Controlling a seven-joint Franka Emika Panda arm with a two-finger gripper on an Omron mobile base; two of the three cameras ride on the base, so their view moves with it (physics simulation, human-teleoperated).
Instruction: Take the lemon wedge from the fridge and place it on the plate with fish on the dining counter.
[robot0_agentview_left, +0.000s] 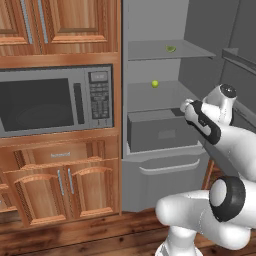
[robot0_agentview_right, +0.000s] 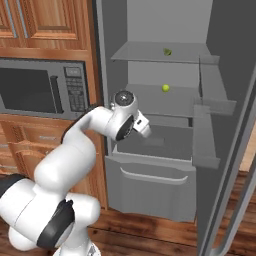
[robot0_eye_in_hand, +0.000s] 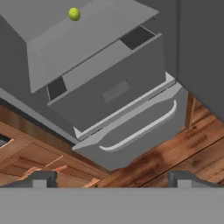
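The grey fridge (robot0_agentview_left: 150, 100) stands open. The lemon wedge (robot0_agentview_left: 171, 48) (robot0_agentview_right: 167, 51) lies on its top shelf, near the middle. On the shelf below rests a small round yellow-green ball (robot0_agentview_left: 155, 84) (robot0_agentview_right: 165, 88) (robot0_eye_in_hand: 74, 14). My gripper (robot0_agentview_left: 186, 105) (robot0_agentview_right: 146, 128) (robot0_eye_in_hand: 113, 179) hovers in front of the grey drawer (robot0_agentview_left: 160, 132) (robot0_eye_in_hand: 105, 94), well below the wedge. It is open, its tips wide apart with nothing between them. The plate with fish and the dining counter are out of view.
The open fridge door (robot0_agentview_right: 225, 125) with its shelves juts out on the right. A steel microwave (robot0_agentview_left: 55, 100) sits in wood cabinets (robot0_agentview_left: 60, 182) to the left. The lower freezer drawer with a curved handle (robot0_eye_in_hand: 140, 131) lies below, over the wood floor (robot0_eye_in_hand: 183, 153).
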